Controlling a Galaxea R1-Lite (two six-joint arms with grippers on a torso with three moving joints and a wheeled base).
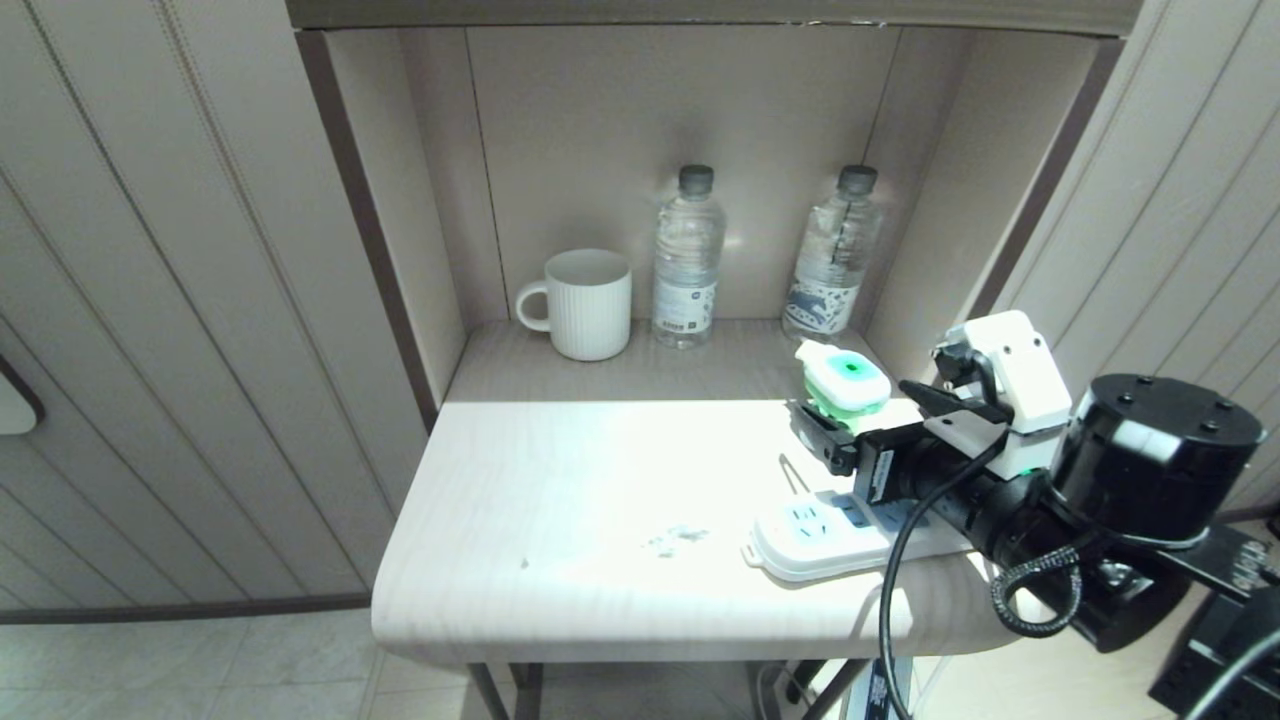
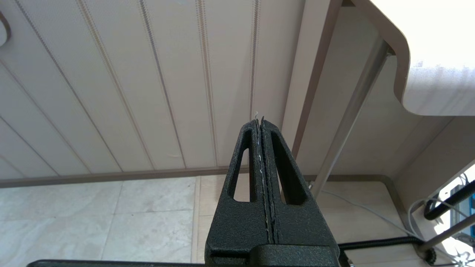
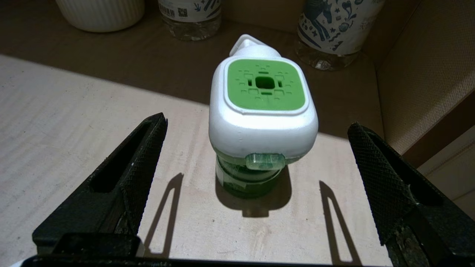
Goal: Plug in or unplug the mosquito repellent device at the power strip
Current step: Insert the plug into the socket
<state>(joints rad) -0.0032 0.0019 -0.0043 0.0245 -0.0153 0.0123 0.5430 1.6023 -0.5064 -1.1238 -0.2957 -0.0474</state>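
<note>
Right arm reaches in from the 4 o'clock corner of the head view, forearm roughly level above the tabletop [image 1: 560, 520], wrist aimed toward 10 o'clock. Right gripper [image 3: 256, 167] fingers stand wide apart, one on each side of the mosquito repellent device [image 3: 262, 111], touching neither side. Device stands upright on its green bottle on the table, at about 3 o'clock of the surface, unplugged. Power strip [image 1: 810, 535] lies flat just toward 6 o'clock of the device, partly under the forearm; its far end is hidden, so its full length is unclear. Mug [image 1: 585, 303] and two water bottles [image 1: 688, 260] stand at 12 o'clock in the alcove. Left gripper [image 2: 261, 178] is off to the left of the table, fingers pressed together, empty.
</note>
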